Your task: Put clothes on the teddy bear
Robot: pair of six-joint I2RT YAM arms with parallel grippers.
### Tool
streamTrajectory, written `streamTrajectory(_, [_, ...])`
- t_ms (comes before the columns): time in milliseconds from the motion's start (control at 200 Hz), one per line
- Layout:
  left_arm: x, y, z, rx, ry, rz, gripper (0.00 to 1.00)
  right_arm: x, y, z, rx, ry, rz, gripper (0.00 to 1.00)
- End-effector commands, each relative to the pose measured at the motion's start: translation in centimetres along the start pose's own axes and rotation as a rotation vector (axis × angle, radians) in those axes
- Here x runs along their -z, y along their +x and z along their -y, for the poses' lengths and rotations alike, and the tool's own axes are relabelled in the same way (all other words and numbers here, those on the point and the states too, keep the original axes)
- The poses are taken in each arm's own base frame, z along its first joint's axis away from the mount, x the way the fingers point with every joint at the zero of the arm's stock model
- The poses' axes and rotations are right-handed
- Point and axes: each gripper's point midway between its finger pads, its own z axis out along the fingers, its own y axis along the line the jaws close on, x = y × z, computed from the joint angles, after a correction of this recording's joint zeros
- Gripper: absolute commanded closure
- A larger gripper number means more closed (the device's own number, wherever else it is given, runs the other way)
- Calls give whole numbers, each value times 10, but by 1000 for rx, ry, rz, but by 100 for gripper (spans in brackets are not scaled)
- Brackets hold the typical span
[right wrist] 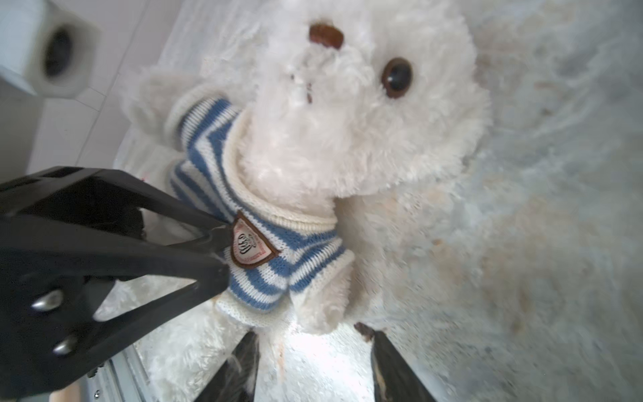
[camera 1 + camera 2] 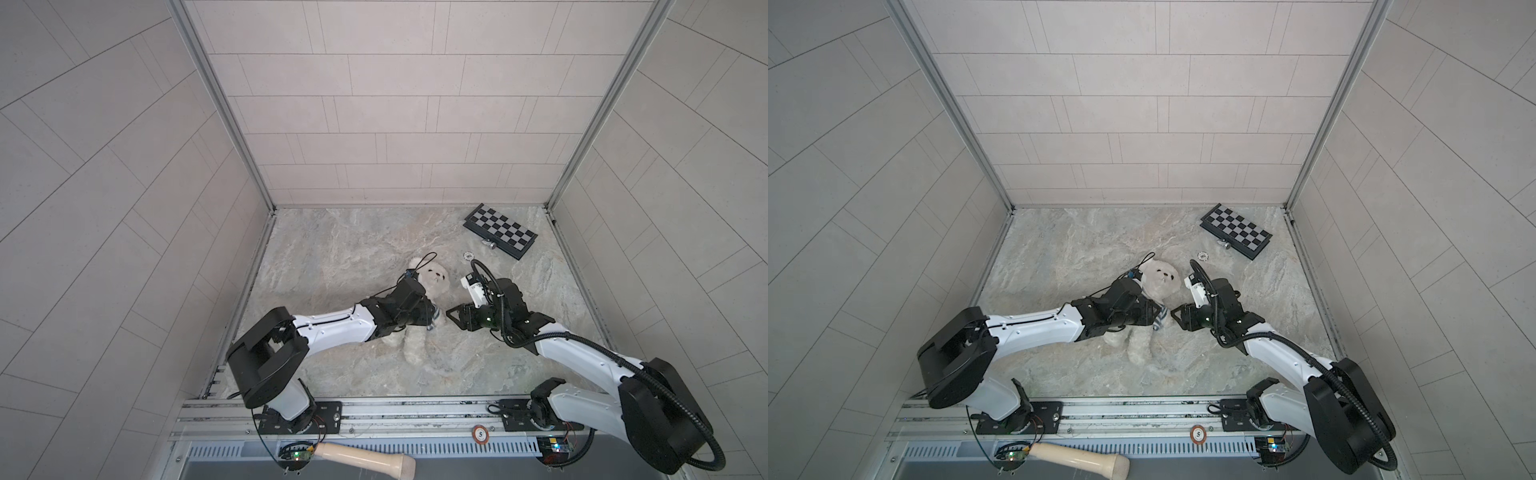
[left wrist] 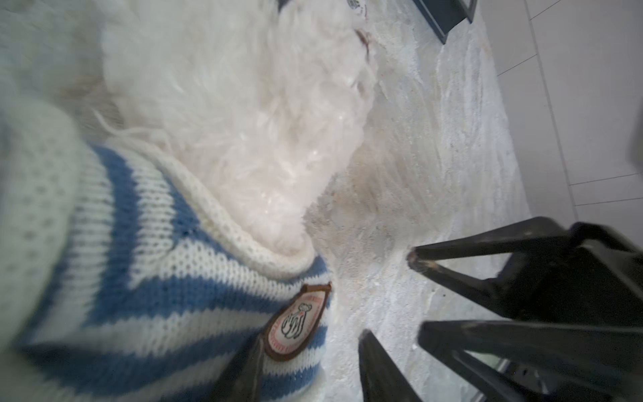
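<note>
As the striped sweater (image 1: 264,278) already sits over the head and both arms, stage: looks near done, likely just tidying left.
Teddy bear (image 2: 1160,278): on its back mid-worktop (image 2: 353,249), head toward the back wall, lying between both arms so either can reach it.
Sweater fit: collar round the neck, a sleeve on each arm, hem on the body; may want smoothing down.
Left pincer (image 3: 310,339): part open, one fingertip on the knit beside the badge (image 1: 252,245), the other just off the sweater's edge; nothing clamped. Probably placed to pin or tug the front.
Right pincer (image 3: 415,296): part open, empty, low over bare worktop just beside the bear's arm; clear of the cloth yet close for a regrasp.
Chessboard (image 2: 500,230): far corner, well apart, not involved.
</note>
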Motion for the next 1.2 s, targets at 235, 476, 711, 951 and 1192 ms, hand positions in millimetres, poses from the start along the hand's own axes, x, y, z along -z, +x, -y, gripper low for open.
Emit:
streamTrajectory(235, [43, -36, 29, -20, 105, 62, 51, 5, 8, 11, 32, 62, -15, 46])
streamTrajectory(476, [69, -60, -27, -75, -28, 53, 51, 1, 3, -1, 55, 37, -9, 46])
streamTrajectory(711, [51, -65, -62, -100, -150, 14, 50, -12, 3, -21, 70, -14, -22, 46])
streamTrajectory(951, [45, -41, -77, -48, -147, -13, 51, -28, 14, -8, 67, 19, -64, 48])
streamTrajectory(1192, [51, -16, -84, -11, -142, -15, 61, -39, 8, -5, 98, 41, -90, 57])
